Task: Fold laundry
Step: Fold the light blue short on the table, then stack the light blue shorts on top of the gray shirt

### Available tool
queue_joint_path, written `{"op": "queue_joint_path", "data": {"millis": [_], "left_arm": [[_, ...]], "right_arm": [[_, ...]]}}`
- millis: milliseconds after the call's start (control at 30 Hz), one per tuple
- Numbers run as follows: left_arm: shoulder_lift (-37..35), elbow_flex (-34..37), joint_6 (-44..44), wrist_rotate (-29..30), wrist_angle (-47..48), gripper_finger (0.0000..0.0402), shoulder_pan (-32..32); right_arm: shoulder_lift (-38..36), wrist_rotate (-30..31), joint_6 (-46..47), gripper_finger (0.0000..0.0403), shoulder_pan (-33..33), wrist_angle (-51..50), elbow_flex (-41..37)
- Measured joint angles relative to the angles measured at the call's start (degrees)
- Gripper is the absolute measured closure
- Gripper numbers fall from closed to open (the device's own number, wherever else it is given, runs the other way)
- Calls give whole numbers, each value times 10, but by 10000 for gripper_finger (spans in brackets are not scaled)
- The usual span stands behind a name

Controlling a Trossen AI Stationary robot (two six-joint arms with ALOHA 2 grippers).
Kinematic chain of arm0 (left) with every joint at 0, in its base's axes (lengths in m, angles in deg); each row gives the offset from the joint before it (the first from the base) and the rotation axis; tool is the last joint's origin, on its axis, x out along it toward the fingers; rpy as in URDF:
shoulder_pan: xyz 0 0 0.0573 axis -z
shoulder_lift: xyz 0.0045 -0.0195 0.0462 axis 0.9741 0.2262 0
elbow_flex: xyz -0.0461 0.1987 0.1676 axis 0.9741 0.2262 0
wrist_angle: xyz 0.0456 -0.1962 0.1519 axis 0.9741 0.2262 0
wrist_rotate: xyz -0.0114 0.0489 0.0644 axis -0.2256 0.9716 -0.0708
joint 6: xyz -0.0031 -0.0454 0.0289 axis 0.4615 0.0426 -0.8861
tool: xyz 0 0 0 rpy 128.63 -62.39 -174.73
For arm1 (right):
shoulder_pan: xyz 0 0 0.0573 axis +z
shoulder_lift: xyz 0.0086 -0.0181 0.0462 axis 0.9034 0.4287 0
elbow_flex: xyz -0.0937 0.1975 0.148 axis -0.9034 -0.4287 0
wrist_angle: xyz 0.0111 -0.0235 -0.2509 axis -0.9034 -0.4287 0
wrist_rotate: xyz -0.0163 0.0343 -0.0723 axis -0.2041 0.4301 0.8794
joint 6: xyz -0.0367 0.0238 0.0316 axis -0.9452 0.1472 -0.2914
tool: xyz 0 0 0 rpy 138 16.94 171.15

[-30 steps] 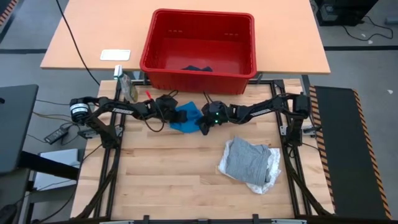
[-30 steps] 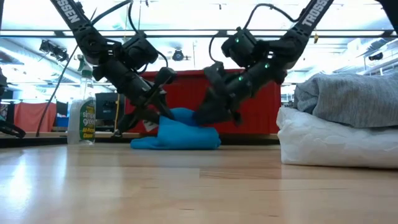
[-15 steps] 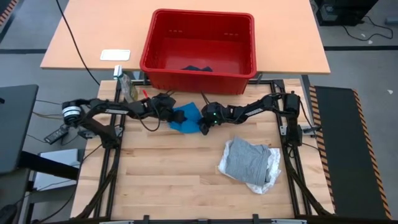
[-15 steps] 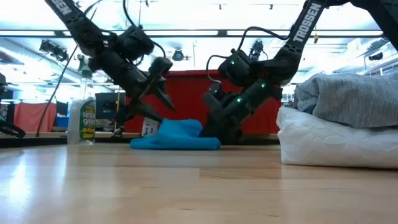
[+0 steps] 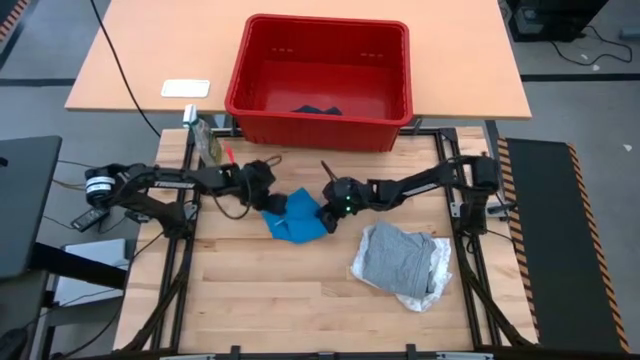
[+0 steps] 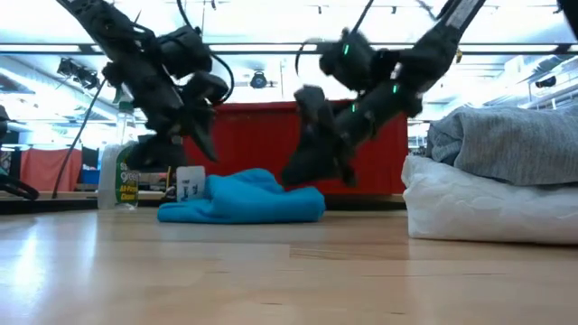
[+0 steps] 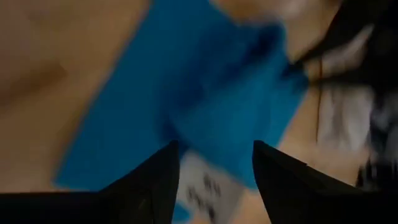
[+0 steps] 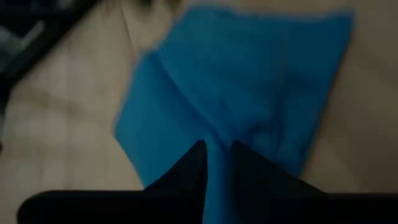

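Note:
The bright blue garment (image 5: 298, 218) lies crumpled on the wooden table (image 5: 260, 290), its white label (image 6: 190, 185) standing at its left end. My left gripper (image 5: 266, 196) hovers open just above that end, the label (image 7: 199, 186) showing between its fingers. My right gripper (image 5: 328, 210) is shut at the garment's right end (image 6: 312, 191). The grey garment (image 5: 398, 258) rests folded on the white lacy one (image 5: 432, 280) near the table's right side. The dark navy garment (image 5: 316, 110) lies in the red basket (image 5: 250, 70). My right gripper pinches a raised fold at the blue garment's right end (image 8: 214, 152) between its two fingers (image 8: 186, 174), slanting down from the table's right. How many layers, I cannot tell. The rest of the garment lies slack on the table.
The red basket stands beyond the table's far edge. A spray bottle (image 5: 205, 140) stands at the far left corner. A white card (image 5: 185, 88) lies on the far tabletop. Bare wood stretches across the near half of the table.
Both grippers moved toward the table's near edge. The blue garment slid with them toward the near edge and now lies longer and flatter. My left gripper lifted off the garment's left end, where the white label now shows.

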Motion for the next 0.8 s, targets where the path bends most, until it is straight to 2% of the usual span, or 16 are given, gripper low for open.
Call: {"op": "queue_joint_path", "data": {"millis": [167, 267, 400, 633, 700, 800], "left_arm": [[-14, 0, 25, -25, 37, 178, 60], [-19, 0, 35, 6, 56, 160, 88], [-4, 0, 68, 96, 81, 144, 105], [54, -1, 62, 104, 26, 141, 100], [78, 0, 57, 102, 12, 141, 100], [109, -2, 35, 98, -25, 141, 107]], "right_arm": [[-63, 48, -7, 309, 5, -57, 1], [-77, 48, -22, 283, 0, -84, 1], [-51, 48, -68, 222, -11, -68, 1], [14, 14, -69, 77, -34, -14, 3], [33, -9, -69, 51, -35, -1, 13], [65, -38, -71, 40, -31, 12, 41]]}}
